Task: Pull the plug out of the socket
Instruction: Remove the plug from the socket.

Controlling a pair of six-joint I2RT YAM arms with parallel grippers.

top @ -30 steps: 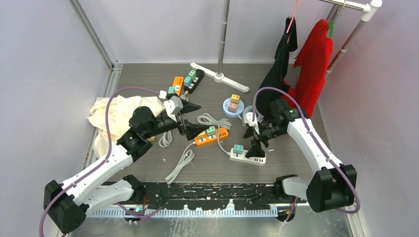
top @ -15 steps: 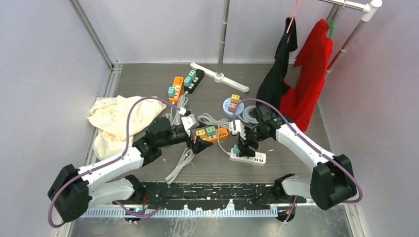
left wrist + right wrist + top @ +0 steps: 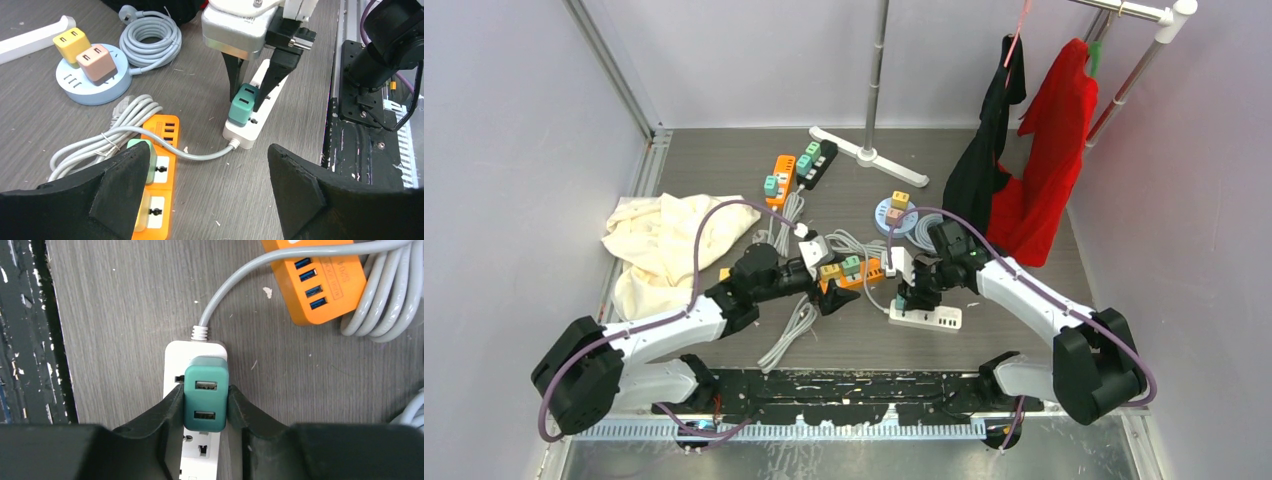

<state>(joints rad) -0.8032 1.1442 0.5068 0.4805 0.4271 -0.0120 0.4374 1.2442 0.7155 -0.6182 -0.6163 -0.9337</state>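
A teal two-port plug (image 3: pixel 206 400) sits in the white socket strip (image 3: pixel 195 352), near its cable end. My right gripper (image 3: pixel 205 392) is shut on it, one finger pressed on each side. The same grip shows from the left wrist view on the plug (image 3: pixel 243 105), and from above on the plug (image 3: pixel 902 299) and strip (image 3: pixel 932 319). My left gripper (image 3: pixel 208 155) stands open well above the table between the orange strip (image 3: pixel 160 160) and the white strip (image 3: pixel 247 135), with nothing between its fingers. From above, the left gripper (image 3: pixel 832 295) hovers beside the orange strip (image 3: pixel 854 272).
A round blue socket (image 3: pixel 892 215) carrying yellow and pink plugs stands behind the right arm, with a coiled grey cable (image 3: pixel 152 35) beside it. Farther back lie another orange strip (image 3: pixel 782 172) and a black strip (image 3: pixel 819 162). Cream cloth (image 3: pixel 659 240) lies left; hanging garments (image 3: pixel 1054 130) at right.
My right gripper has moved down onto the white strip and shut on the teal plug. My left arm has swung down and right to the orange strip, still open.
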